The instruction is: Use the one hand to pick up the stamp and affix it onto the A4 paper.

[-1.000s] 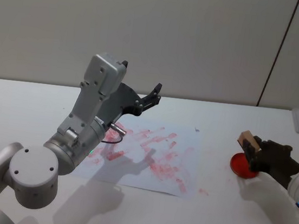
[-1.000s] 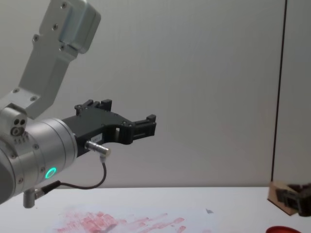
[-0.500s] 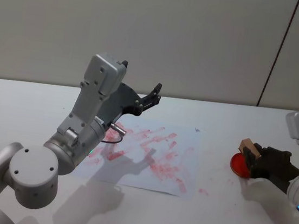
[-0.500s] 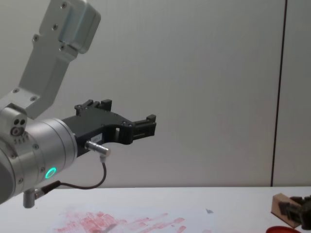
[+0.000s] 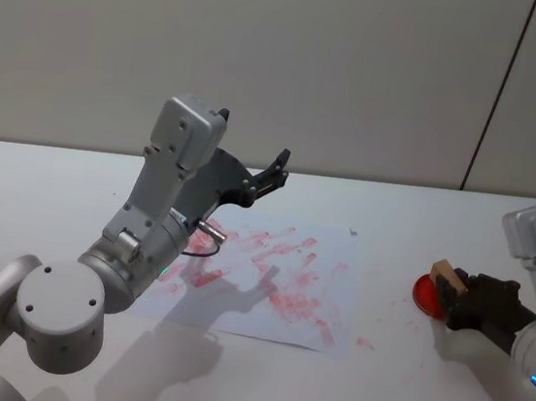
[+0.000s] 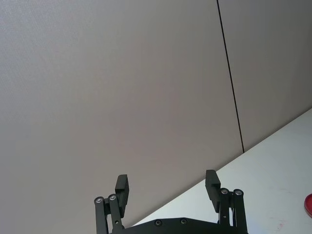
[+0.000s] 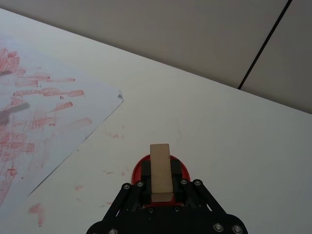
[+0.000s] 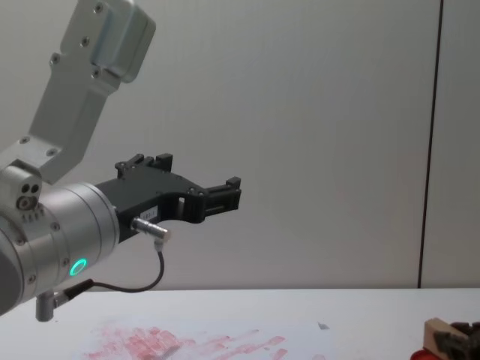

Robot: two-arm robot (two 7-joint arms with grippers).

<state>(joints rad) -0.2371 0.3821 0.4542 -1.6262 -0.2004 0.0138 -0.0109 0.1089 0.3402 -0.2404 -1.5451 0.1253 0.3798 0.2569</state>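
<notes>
1. Counter (image 5: 380,400): white, carrying everything.
2. Paper (image 5: 268,279): flat at centre, blotched red.
3. Left gripper (image 5: 277,167): raised above the paper, jaws wide, holding nothing.
4. Right gripper (image 7: 161,187): jaws clamped on the stamp.
5. Pad (image 5: 425,291): red, right of the paper.
6. Stamp (image 7: 160,169): over the pad.

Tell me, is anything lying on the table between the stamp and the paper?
Nothing visible. The right pincer holds the stamp over the red ink pad, and only bare table lies between there and the A4 paper. The left pincer hangs raised above the paper.
</notes>
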